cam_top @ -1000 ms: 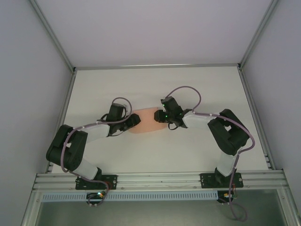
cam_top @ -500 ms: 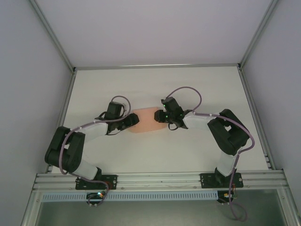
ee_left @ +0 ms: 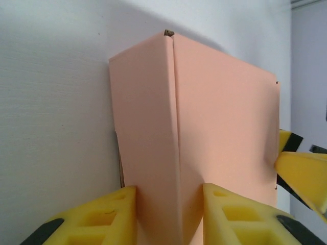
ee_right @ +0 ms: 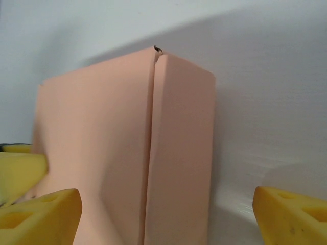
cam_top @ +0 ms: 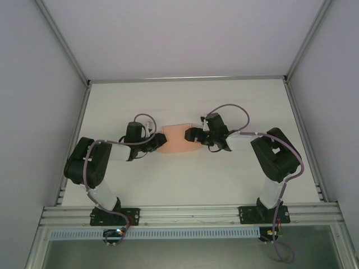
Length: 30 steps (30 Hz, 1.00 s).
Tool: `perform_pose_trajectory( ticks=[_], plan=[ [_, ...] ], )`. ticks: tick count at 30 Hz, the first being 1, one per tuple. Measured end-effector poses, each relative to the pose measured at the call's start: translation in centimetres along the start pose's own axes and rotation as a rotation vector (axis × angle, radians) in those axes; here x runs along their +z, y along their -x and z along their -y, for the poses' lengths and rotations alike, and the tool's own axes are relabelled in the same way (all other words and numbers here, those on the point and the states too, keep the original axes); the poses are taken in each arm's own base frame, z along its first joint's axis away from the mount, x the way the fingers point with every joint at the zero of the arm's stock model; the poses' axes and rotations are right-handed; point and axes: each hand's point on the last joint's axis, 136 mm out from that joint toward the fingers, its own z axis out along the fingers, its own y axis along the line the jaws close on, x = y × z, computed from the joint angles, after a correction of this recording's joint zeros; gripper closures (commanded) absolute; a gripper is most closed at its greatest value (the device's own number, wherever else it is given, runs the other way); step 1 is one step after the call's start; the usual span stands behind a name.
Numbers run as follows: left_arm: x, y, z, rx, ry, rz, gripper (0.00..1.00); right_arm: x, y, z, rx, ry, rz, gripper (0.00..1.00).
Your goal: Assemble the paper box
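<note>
In the top view, the left tool point(cam_top: 155, 143) was seen at the left end of the paper box point(cam_top: 176, 139), which was placed near the middle of the white tabletop point(cam_top: 235, 106), between the 2 tools. In the left wrist view, the left tool point(ee_left: 168, 217) was closed on the salmon-pink box point(ee_left: 214, 127): its 2 yellow pads point(ee_left: 102, 217) were pressed against either side of a raised ridge where 2 card faces met. A small dark mark was noted at the far end of that ridge. At the right end of the box the right tool point(cam_top: 193, 134) was found. In the right wrist view, the right tool point(ee_right: 163, 217) was spread wide, with 1 pad point(ee_right: 38, 214) beside the box point(ee_right: 122, 153) and the other held apart from it over bare tabletop
</note>
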Motion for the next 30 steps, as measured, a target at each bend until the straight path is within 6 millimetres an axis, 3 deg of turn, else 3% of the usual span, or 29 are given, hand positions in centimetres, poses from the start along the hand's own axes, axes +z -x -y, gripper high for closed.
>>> perform_pose_trajectory(
  ticks=[7,16,27,30],
  plan=[
    [-0.1,0.0,-0.1,-0.015,-0.055,0.013,0.73,-0.5,0.3,-2.4,0.071,0.173,-0.034,0.11],
    [-0.5,0.3,-0.5,-0.031,-0.115,0.036,0.75,0.5,-0.3,-1.9,0.132,0.175,-0.092,0.11],
    [-1.1,0.1,-0.9,-0.046,-0.141,0.049,0.77,-0.3,-0.6,-2.1,0.138,0.155,-0.119,0.07],
    [-1.2,0.1,-0.9,-0.041,-0.147,0.055,0.82,-0.4,-0.6,-2.3,0.141,0.162,-0.124,0.07]
  ],
)
